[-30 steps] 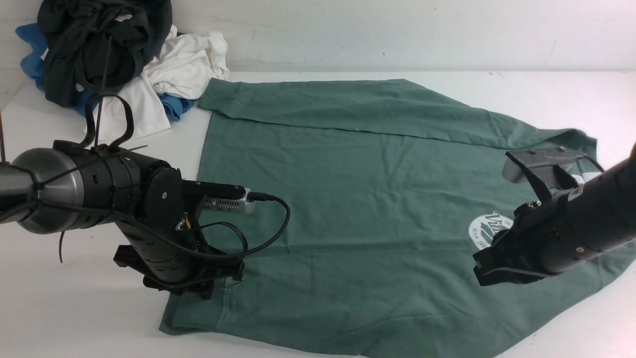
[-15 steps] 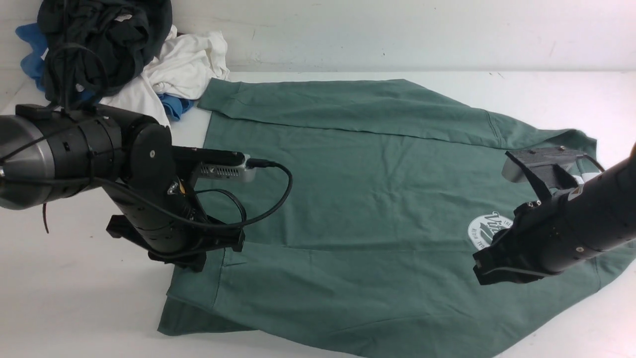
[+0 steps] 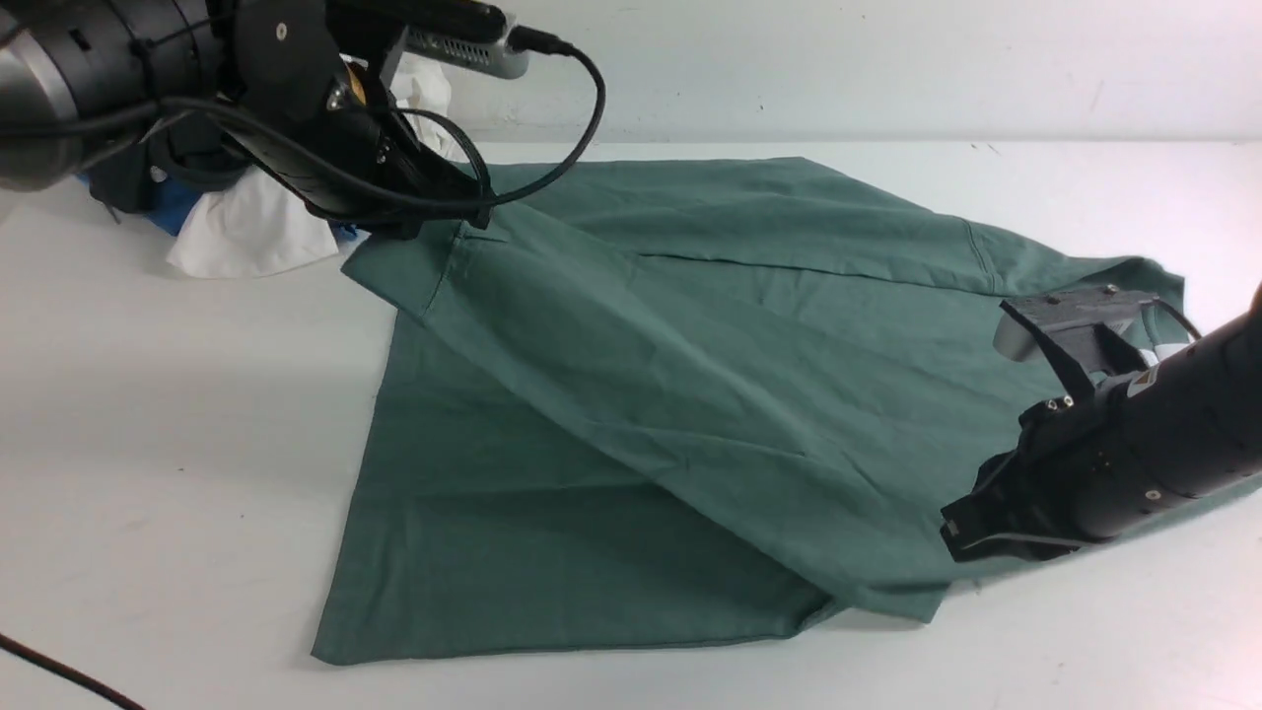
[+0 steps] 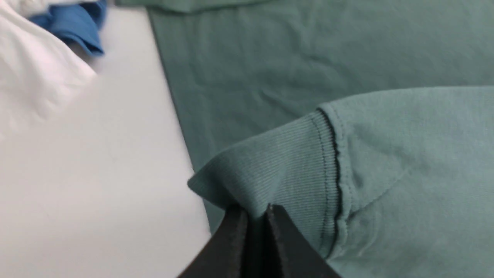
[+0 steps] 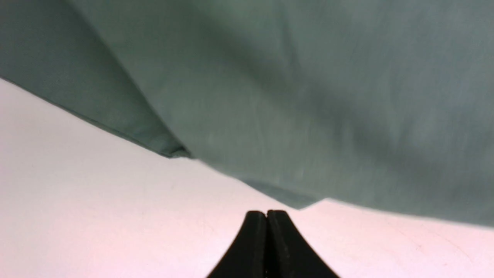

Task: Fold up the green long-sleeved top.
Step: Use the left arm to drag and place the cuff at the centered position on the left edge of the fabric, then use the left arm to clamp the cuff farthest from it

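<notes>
The green long-sleeved top (image 3: 690, 394) lies spread on the white table. One sleeve is pulled up from it and stretches diagonally over the body toward the back left. My left gripper (image 3: 439, 217) is raised at the back left, shut on that sleeve's ribbed cuff (image 4: 285, 166). In the left wrist view its fingertips (image 4: 254, 208) pinch the cuff's folded edge. My right gripper (image 3: 961, 537) hangs shut and empty just off the top's front right edge. In the right wrist view its jaws (image 5: 266, 212) meet over bare table, short of the cloth (image 5: 308, 96). The chest logo is hidden.
A pile of other clothes sits at the back left, with a white garment (image 3: 246, 217) and a blue one (image 3: 168, 202) showing beside my left arm. Both also show in the left wrist view: white garment (image 4: 34, 69), blue garment (image 4: 73, 23). A wall runs along the table's far side.
My left gripper shut on the cuff near the front left, then rose and carried it to the back left, dragging the sleeve across the body and over the logo. The right arm barely moved.
</notes>
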You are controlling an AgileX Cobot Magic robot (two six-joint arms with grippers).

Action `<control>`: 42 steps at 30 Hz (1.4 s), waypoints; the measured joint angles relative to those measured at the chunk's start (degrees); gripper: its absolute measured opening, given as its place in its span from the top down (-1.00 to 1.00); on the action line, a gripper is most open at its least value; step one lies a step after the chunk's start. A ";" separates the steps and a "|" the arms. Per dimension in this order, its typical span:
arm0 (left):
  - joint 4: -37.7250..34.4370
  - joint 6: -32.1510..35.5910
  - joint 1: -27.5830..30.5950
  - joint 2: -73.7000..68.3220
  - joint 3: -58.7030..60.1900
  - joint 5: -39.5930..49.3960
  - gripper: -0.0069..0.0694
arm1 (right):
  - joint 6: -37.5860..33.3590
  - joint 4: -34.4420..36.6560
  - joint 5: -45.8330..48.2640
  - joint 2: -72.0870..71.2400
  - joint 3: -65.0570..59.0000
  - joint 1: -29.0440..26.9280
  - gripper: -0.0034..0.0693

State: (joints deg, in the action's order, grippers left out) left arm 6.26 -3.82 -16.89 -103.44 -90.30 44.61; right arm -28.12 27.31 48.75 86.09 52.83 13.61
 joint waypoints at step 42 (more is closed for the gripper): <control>-10.57 3.82 9.03 -22.39 -19.03 -5.31 0.01 | -1.21 -8.01 -2.12 15.63 1.22 8.90 0.93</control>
State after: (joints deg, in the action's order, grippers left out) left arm -4.31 0.00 -7.86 -125.84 -109.33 39.30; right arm -29.33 19.30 46.63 101.72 54.05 22.51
